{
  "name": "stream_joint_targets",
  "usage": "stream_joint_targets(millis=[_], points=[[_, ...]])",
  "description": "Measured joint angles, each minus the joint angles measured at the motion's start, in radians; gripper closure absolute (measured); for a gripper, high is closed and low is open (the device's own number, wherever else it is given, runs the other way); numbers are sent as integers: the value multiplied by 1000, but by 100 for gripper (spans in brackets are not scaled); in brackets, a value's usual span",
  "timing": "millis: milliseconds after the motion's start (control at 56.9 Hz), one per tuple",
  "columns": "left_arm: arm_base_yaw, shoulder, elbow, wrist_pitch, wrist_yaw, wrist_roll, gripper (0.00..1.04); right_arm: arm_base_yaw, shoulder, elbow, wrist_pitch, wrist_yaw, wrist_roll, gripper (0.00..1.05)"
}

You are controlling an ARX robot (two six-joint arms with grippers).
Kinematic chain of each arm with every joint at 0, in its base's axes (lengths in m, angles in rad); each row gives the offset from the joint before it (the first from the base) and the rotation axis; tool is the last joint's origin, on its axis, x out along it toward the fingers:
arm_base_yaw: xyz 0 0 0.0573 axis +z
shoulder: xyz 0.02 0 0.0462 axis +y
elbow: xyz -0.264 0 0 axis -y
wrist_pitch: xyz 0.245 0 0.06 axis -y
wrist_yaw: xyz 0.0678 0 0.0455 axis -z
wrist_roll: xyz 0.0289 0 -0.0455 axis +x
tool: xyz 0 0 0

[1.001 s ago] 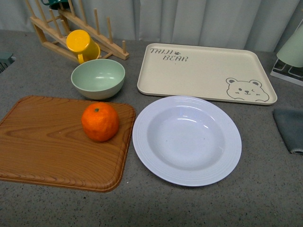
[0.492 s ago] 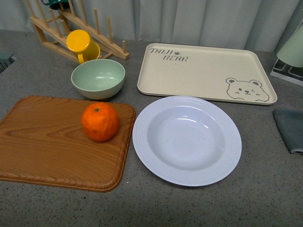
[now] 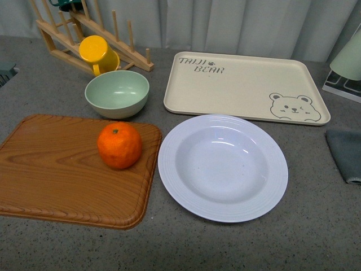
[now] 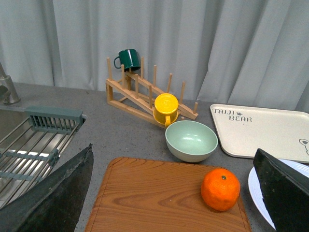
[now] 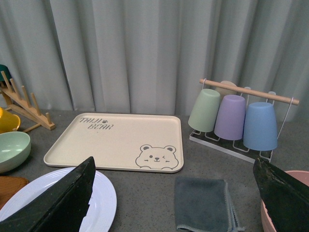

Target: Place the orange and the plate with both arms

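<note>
Presently, left hand (image 4: 173, 150) splayed wide, right hand (image 5: 174, 162) likewise, both empty

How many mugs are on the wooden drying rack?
2: a yellow mug low on the wooden rack, and a dark green mug at its top end. None appear hidden.

A grey speckled counter (image 3: 316, 226) lay under soft, even light. Along the counter's far edge hung a pale grey pleated curtain (image 4: 193, 43), closing off the whole back. Set into the counter's left end was a steel sink (image 4: 14, 121) with a wire drainer (image 4: 34, 157), a tap (image 4: 7, 89) beside it.
</note>
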Motion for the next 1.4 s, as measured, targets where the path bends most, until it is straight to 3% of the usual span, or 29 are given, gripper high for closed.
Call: stream_joint_targets(millis=[580, 597, 632, 667, 738, 773, 948, 1036, 1229, 1405], points=[[0, 0, 0, 0, 0, 0, 6, 0, 0, 0, 0, 0, 0, 9], [-9, 6, 2, -4, -20, -5, 6, 0, 0, 0, 0, 0, 0, 9], [-75, 57, 19, -51, -246, -75, 6, 0, 0, 0, 0, -1, 0, 9], [-116, 125, 26, -54, -407, -136, 6, 0, 0, 0, 0, 0, 0, 9], [-119, 238, 28, 0, -550, -209, 6, 1, 0, 0, 0, 0, 0, 9], [-109, 292, 35, 36, -563, -232, 6, 1, 0, 0, 0, 2, 0, 9], [-106, 684, 130, 334, -492, -289, 6, 1, 0, 0, 0, 0, 0, 9], [-105, 953, 235, 456, -399, -304, 6, 1, 0, 0, 0, 2, 0, 9], [-150, 1386, 444, 501, -174, -301, 6, 1, 0, 0, 0, 2, 0, 9], [-189, 1612, 582, 492, -135, -232, 6, 1, 0, 0, 0, 2, 0, 9]])
